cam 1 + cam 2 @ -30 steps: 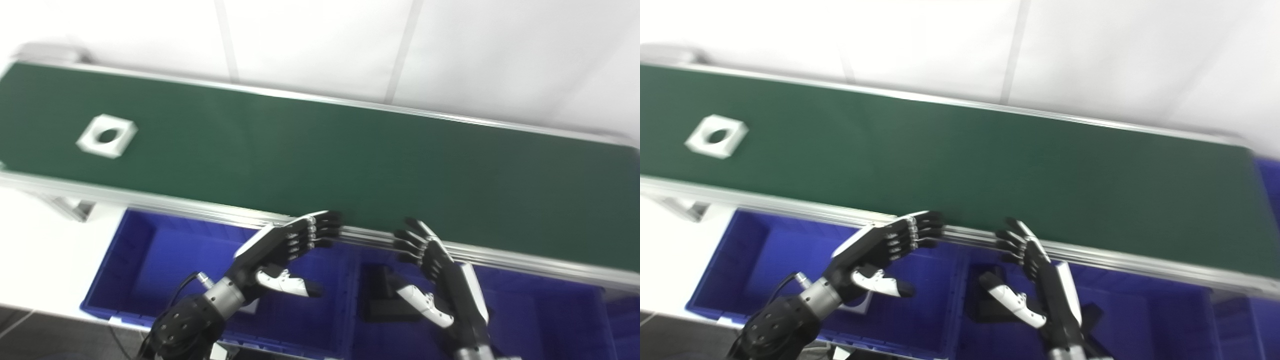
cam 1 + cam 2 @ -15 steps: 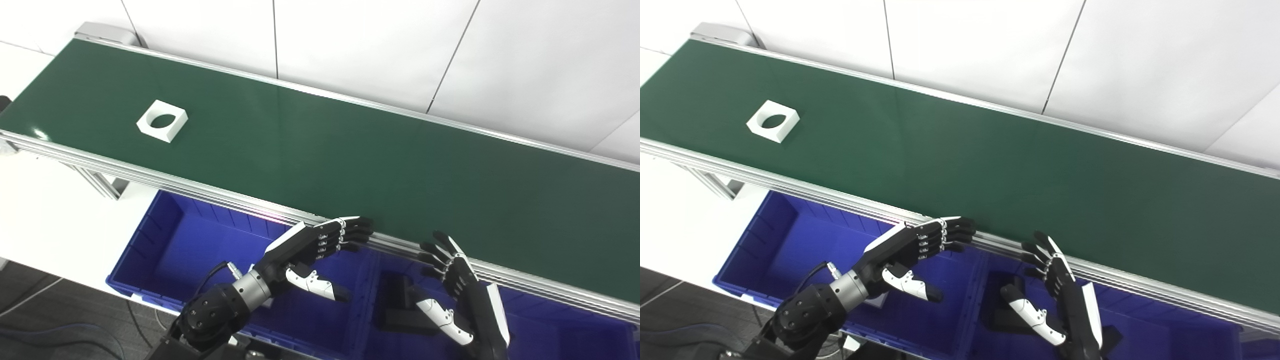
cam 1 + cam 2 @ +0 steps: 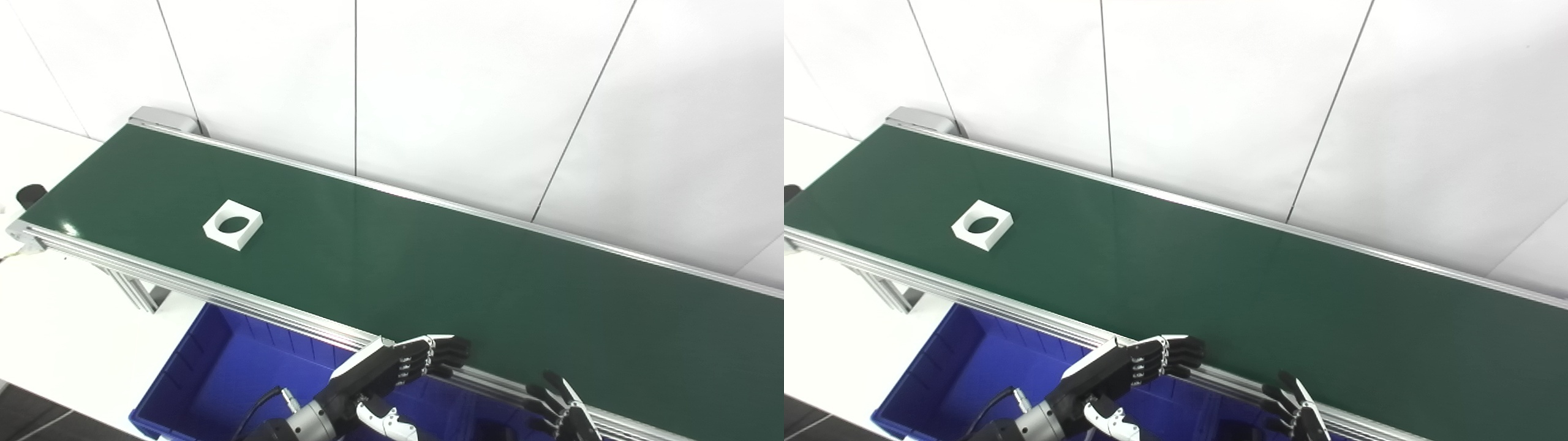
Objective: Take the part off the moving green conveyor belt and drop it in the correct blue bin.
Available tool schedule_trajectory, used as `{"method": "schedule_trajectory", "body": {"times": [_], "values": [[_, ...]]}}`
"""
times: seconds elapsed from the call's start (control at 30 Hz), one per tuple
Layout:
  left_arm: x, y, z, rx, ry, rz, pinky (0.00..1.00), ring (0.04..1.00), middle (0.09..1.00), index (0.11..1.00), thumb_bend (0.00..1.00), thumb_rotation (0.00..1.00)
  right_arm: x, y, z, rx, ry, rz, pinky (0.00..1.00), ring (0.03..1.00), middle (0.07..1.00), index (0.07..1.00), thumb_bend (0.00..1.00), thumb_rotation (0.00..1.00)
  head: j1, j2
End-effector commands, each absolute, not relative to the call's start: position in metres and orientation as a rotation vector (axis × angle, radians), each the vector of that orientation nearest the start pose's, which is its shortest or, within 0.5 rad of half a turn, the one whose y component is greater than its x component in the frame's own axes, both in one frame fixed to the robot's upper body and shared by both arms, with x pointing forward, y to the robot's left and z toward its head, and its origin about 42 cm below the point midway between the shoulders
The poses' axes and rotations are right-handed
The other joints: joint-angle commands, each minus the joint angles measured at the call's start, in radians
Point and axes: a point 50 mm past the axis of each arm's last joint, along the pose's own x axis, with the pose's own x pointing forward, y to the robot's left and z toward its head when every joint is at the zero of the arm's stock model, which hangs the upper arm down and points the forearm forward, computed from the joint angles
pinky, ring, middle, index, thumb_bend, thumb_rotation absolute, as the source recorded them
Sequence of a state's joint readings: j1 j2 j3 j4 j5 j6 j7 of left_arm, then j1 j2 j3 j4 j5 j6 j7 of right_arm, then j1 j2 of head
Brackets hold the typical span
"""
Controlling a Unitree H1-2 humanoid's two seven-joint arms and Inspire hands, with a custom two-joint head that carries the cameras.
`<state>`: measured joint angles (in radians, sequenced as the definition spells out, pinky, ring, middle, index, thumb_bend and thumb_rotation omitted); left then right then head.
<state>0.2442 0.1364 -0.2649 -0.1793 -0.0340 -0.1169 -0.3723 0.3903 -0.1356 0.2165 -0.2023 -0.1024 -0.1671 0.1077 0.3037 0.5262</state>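
Both cameras sit side by side up at the robot's head, looking down and forward over the left hand (image 3: 392,373) and the right hand (image 3: 1295,413) at the picture's bottom edge. Beyond the fingertips the conveyor belt (image 3: 429,275) runs slantwise across both views, with the white wall (image 3: 1213,92) behind it. The right eye view shows the same stretch shifted slightly leftward. Below the left hand, both catch the blue bin (image 3: 214,373).
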Motion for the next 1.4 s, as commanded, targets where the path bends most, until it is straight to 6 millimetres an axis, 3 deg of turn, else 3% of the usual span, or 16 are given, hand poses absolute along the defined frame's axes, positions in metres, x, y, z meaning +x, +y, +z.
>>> {"method": "schedule_trajectory", "body": {"times": [0.0,0.33,0.5,0.8,0.9,1.1,1.37], "values": [[0.191,0.175,0.105,0.077,-0.104,-0.587,0.80,0.845,0.850,0.834,1.00,0.29,0.150,-0.204,0.083,-0.155,-0.049,0.285,0.73,0.790,0.827,0.918,0.57,0.45,0.000,0.000],[0.202,0.191,0.141,0.139,-0.191,-0.542,0.81,0.847,0.847,0.832,1.00,0.25,0.151,-0.203,0.082,-0.147,-0.039,0.281,0.73,0.794,0.825,0.924,0.54,0.43,0.010,-0.017],[0.212,0.202,0.158,0.218,-0.265,-0.513,0.81,0.845,0.851,0.840,0.98,0.28,0.152,-0.204,0.080,-0.144,-0.042,0.280,0.73,0.788,0.823,0.924,0.55,0.44,0.013,-0.018],[0.236,0.230,0.207,0.526,-0.340,-0.460,0.86,0.891,0.885,0.859,0.94,0.30,0.156,-0.204,0.078,-0.147,-0.045,0.282,0.73,0.789,0.825,0.927,0.54,0.43,0.025,-0.020],[0.247,0.242,0.226,0.620,-0.348,-0.435,0.81,0.862,0.871,0.843,0.95,0.20,0.157,-0.203,0.078,-0.148,-0.043,0.280,0.73,0.789,0.825,0.926,0.53,0.42,0.023,-0.020],[0.261,0.261,0.239,0.689,-0.331,-0.414,0.80,0.861,0.880,0.850,0.93,0.08,0.158,-0.201,0.078,-0.142,-0.044,0.277,0.74,0.788,0.823,0.924,0.54,0.43,0.016,-0.020],[0.279,0.281,0.240,0.836,-0.275,-0.382,0.81,0.891,0.886,0.856,0.91,0.07,0.161,-0.200,0.076,-0.140,-0.051,0.280,0.73,0.789,0.820,0.920,0.53,0.41,0.012,-0.020]]}}
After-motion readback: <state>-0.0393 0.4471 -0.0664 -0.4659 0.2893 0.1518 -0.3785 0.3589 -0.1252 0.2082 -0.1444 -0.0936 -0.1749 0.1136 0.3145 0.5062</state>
